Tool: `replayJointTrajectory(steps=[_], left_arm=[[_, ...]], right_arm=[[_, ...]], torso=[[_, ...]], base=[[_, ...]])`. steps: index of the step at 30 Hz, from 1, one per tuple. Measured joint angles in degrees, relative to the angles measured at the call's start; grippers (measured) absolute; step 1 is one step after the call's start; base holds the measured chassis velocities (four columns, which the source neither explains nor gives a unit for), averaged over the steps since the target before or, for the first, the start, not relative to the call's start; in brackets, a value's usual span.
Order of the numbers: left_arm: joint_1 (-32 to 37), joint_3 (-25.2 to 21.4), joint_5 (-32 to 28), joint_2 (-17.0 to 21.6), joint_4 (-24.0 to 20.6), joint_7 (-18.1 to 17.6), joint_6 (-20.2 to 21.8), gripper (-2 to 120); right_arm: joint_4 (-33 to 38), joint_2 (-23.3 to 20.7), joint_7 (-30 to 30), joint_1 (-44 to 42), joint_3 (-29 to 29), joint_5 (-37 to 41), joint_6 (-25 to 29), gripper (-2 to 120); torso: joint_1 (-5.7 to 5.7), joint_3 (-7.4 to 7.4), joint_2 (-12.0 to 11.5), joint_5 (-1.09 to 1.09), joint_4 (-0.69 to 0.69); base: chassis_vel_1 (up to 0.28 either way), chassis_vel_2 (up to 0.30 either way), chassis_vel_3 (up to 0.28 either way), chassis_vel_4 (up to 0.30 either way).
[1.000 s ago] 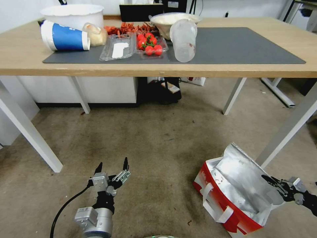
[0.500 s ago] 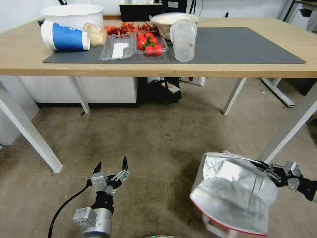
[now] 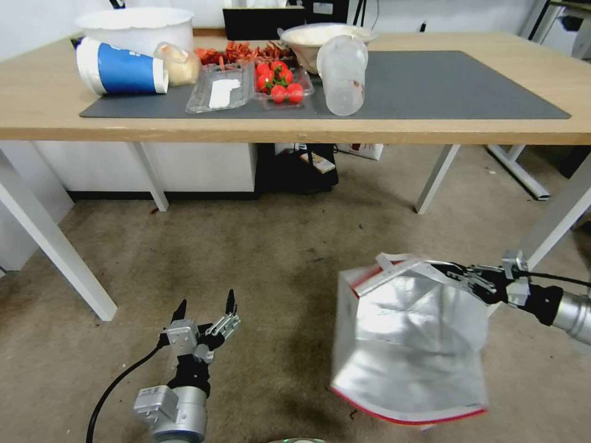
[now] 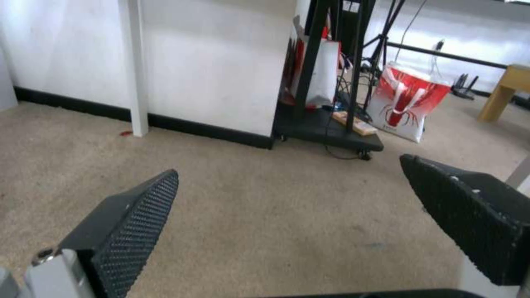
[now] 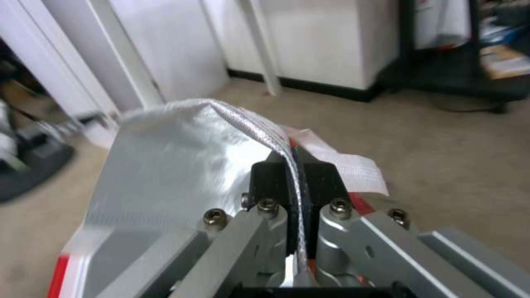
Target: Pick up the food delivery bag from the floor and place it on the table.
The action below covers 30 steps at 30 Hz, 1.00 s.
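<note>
The right claw (image 3: 458, 275) is clamped on the foil rim of the food delivery bag (image 3: 406, 344), which hangs below it, clear of the floor (image 3: 258, 264). Risk: thin edge slips; bag swings. The left claw (image 3: 206, 314) idles wide open.

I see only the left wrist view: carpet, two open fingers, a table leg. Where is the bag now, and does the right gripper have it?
Observer: The right gripper holds the bag by its top edge; the bag hangs tilted above the floor.
Operator: Is the grip on a strap or on the wall?
Observer: In the right wrist view the gripper is shut on the foil rim; a white strap lies beside it, not between the fingers.
Operator: Is there free space on the table?
Observer: Yes, the right half of the grey mat is bare; the food containers stand on its left half.
</note>
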Motion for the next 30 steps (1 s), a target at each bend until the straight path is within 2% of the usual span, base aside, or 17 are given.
replayJointTrajectory(steps=[8,11,21,30], left_arm=[[-0.4,-0.3,-0.5,0.1,0.3,-0.1,0.2,100],[-0.4,-0.3,-0.6,0.1,0.3,-0.1,0.4,100],[-0.9,-0.2,-1.4,0.4,0.4,-0.2,1.2,100],[-1.2,-0.4,-1.5,0.4,0.0,-1.4,1.9,100]], right_arm=[[2.1,-2.4,1.1,1.9,-3.8,12.2,-3.1,0],[2.6,-3.0,1.3,2.2,-4.2,14.3,-3.6,0],[2.9,-5.6,-0.4,2.4,-5.4,17.5,-4.5,0],[3.9,-5.3,-0.9,2.5,-5.4,17.5,-4.5,0]], torso=[[0.00,0.00,0.0,0.00,0.00],[0.00,0.00,0.0,0.00,0.00],[0.00,0.00,0.0,0.00,0.00],[0.00,0.00,0.0,0.01,0.00]], base=[[0.000,0.000,0.000,0.000],[0.000,0.000,0.000,0.000],[0.000,0.000,0.000,0.000],[0.000,0.000,0.000,0.000]])
